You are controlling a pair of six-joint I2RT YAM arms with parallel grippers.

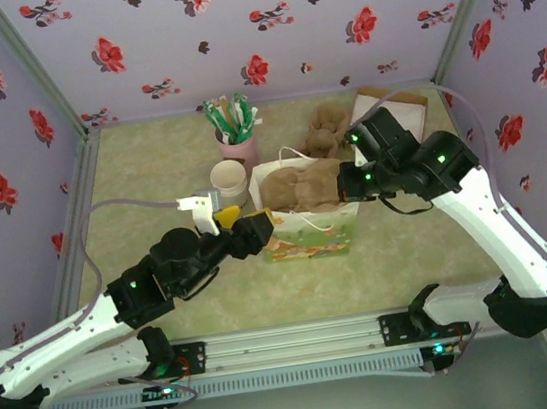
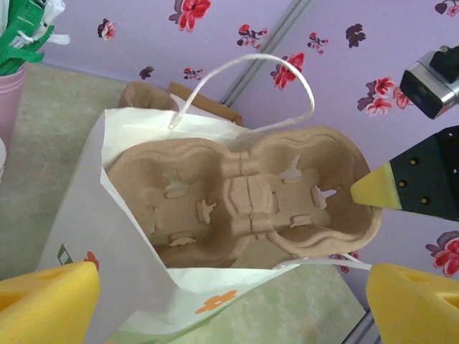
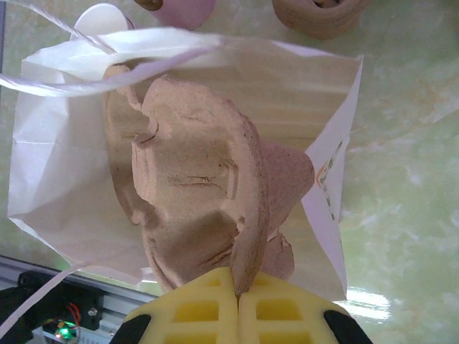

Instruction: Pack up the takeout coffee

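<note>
A white paper bag [image 1: 309, 232] with a flower print stands open mid-table, and a brown pulp carrier [image 1: 301, 187] sits tilted in its mouth. My right gripper [image 3: 237, 287] is shut on the carrier's [image 3: 193, 179] thin edge, from the bag's [image 3: 50, 143] right side. The same gripper [image 2: 380, 190] reaches the carrier's [image 2: 251, 193] right rim in the left wrist view. My left gripper [image 2: 229, 315] is open and holds nothing, its yellow pads [image 2: 46, 301] spread wide over the bag's [image 2: 100, 236] near left wall. From above it [image 1: 240, 221] sits at the bag's left edge. The takeout coffee is out of view.
A pink cup [image 1: 237, 149] of green sachets [image 1: 232, 117] stands behind the bag, with a cream cup or cup stack [image 1: 230, 183] just in front of it. More brown carriers [image 1: 324, 127] and flat card [image 1: 391, 103] lie at the back right. Flowered walls enclose the table.
</note>
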